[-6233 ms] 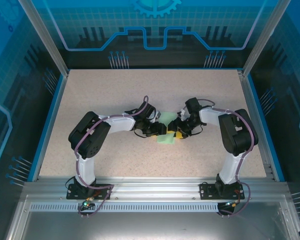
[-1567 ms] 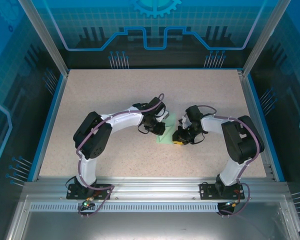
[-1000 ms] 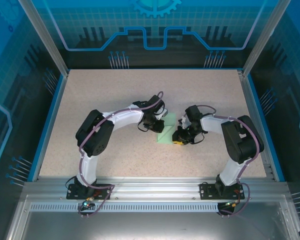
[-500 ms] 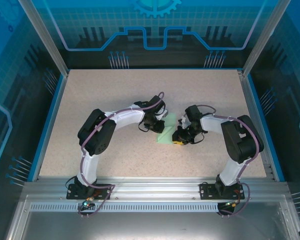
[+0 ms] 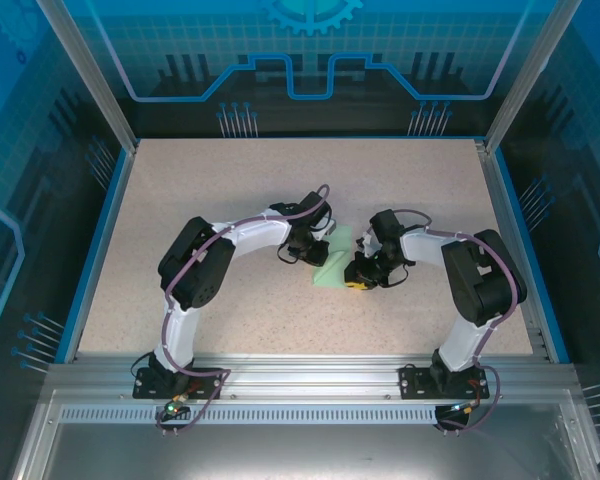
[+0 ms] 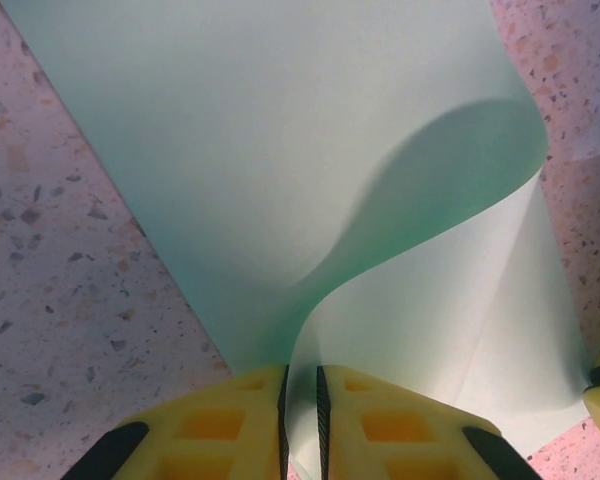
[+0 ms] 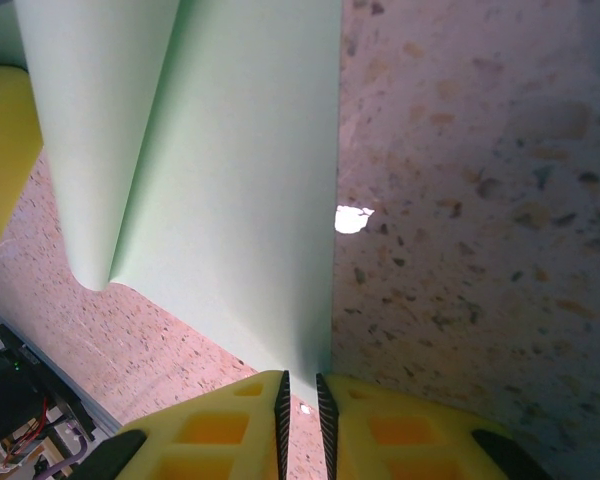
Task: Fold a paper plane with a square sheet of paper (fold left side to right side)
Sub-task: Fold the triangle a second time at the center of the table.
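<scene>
A thin, pale mint-green square sheet of paper lies near the middle of the speckled beige desk, between the two arms, and is partly folded over on itself. The left tool meets it from the left and the right tool from the right, both low over the desk.

In the left wrist view, the left tool is clamped on the sheet. Its yellow fingers stand nearly together with the paper's edge pinched in the slit. The gripped layer bows up and curls over a flatter layer that lies on the desk.

In the right wrist view, the right tool is likewise clamped on an edge of the sheet, its fingers almost touching. Beyond them the paper rolls in a soft, uncreased bend.
</scene>
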